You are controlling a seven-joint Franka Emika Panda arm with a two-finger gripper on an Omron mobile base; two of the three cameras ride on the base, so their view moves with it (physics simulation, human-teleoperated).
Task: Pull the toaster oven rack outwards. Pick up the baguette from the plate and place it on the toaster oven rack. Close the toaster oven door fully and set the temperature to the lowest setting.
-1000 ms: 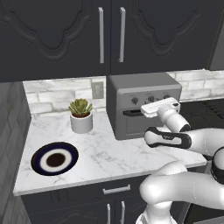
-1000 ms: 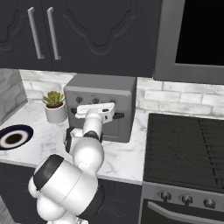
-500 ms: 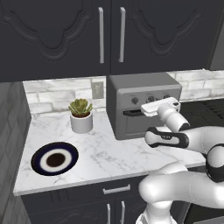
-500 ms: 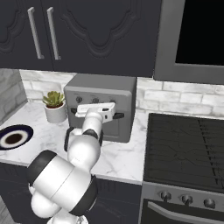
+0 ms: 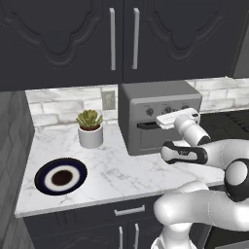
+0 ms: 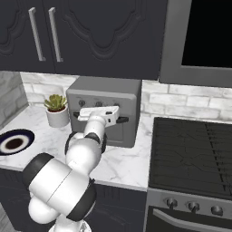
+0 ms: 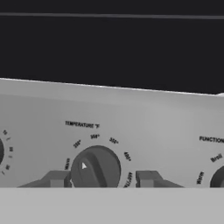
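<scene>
- With the gripper up at the oven, its fingers sit either side of the temperature knob, apparently touching.
- Squeeze evenly, then turn steadily towards the lowest mark without slipping.

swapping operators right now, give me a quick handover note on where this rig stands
Gripper: fingers either side of the temperature knob, closing; contact unclear.
Toaster oven: on the counter, door closed. Rack and baguette hidden; presumably inside.
Plate: empty, front left of the counter.
Done: door closed, apparently baguette loaded.
Left: turn the temperature knob to its lowest mark; its pointer now sits near the low end.
</scene>
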